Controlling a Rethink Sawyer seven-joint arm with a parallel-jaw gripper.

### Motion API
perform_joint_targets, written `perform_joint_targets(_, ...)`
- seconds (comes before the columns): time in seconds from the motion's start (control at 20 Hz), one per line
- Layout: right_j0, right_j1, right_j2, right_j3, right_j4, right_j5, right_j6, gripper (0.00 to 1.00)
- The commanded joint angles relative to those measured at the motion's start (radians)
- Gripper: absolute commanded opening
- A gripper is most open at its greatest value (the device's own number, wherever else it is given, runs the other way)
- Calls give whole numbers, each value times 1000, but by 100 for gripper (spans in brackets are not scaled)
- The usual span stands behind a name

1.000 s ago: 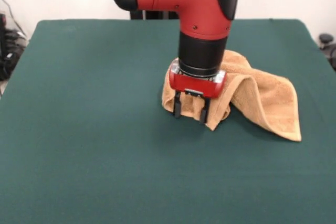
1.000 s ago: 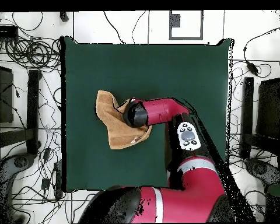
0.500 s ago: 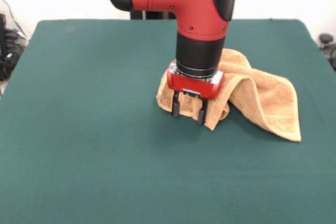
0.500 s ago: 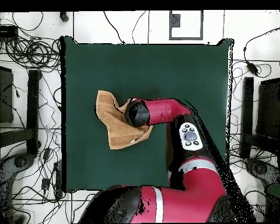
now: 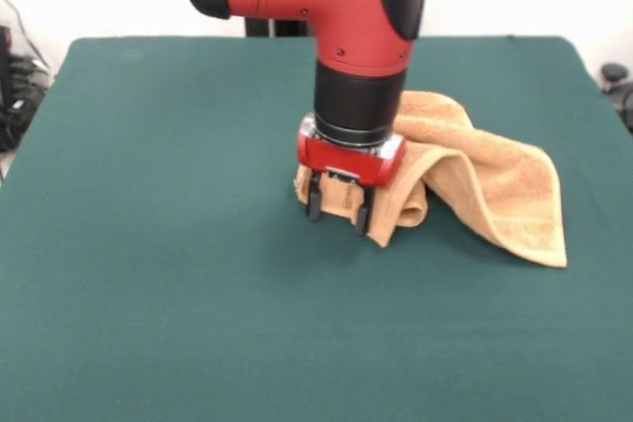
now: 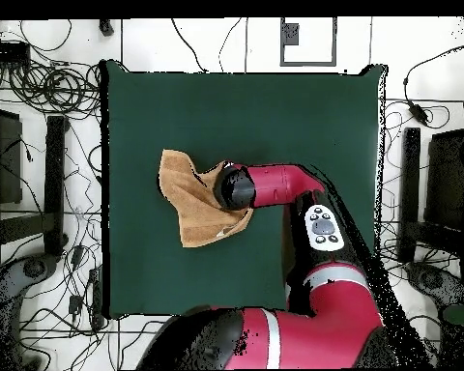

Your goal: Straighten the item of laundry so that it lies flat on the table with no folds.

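Note:
The item of laundry (image 5: 495, 185) is a tan terry towel, bunched and folded right of the table's middle. A ridge runs along it and one corner trails toward the front right. My gripper (image 5: 338, 212) stands upright at the towel's left end, fingertips down at the green table (image 5: 158, 244). A fold of the cloth lies loose between its open fingers (image 5: 315, 207). In the overhead view the towel (image 6: 192, 208) lies left of centre. There the arm's wrist (image 6: 238, 186) covers the towel's right edge and hides the gripper.
The table (image 6: 304, 116) has wide bare green cloth on all sides of the towel. Cables and stands lie on the floor beyond the table's edges. Nothing else sits on the table.
My gripper has shifted left in the front view, and the towel's loose left end has come along with it. The towel's trailing right corner has stayed in place.

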Motion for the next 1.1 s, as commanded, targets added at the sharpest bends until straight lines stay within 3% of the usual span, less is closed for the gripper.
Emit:
perform_joint_targets(0.05,-40,11,-27,57,-51,41,-40,100)
perform_joint_targets(0.5,-193,-131,64,126,-48,139,-190,100)
perform_joint_targets(1.1,-243,-119,124,142,-97,129,-217,100)
